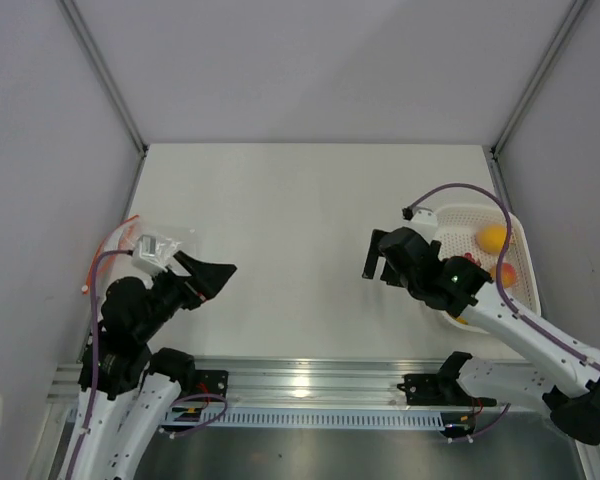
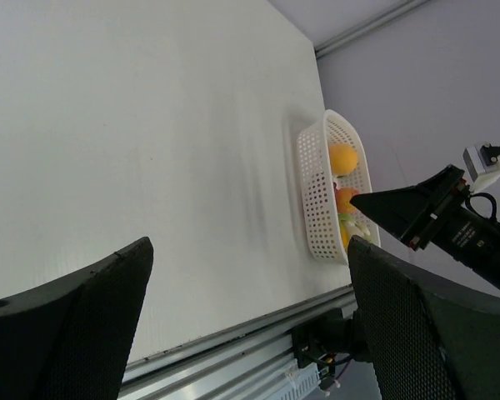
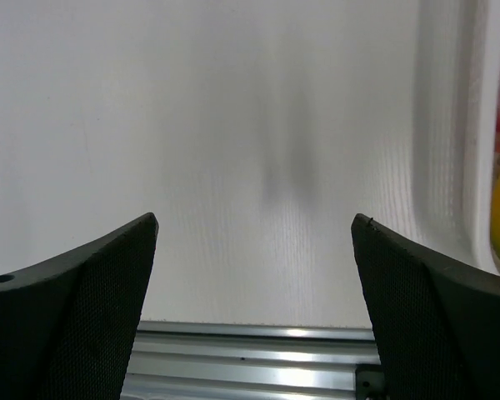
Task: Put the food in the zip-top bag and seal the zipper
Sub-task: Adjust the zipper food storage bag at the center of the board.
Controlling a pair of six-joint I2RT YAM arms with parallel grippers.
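Jaws of left claw (image 1: 212,280) spread wide: released, empty, over desk (image 1: 300,200). zip-top bag (image 1: 138,230) flat on desk just behind this claw, beside its wrist. zipper (image 1: 118,230) on bag edge farthest from claw. Jaws of right claw (image 1: 373,262) also wide: released, empty. white perforated basket (image 1: 480,210) just behind right claw, partly under its arm. All food inside basket: yellow fruit (image 1: 493,238), orange fruit (image 1: 506,273), red berry cluster (image 1: 470,259), white-green piece (image 2: 356,230).
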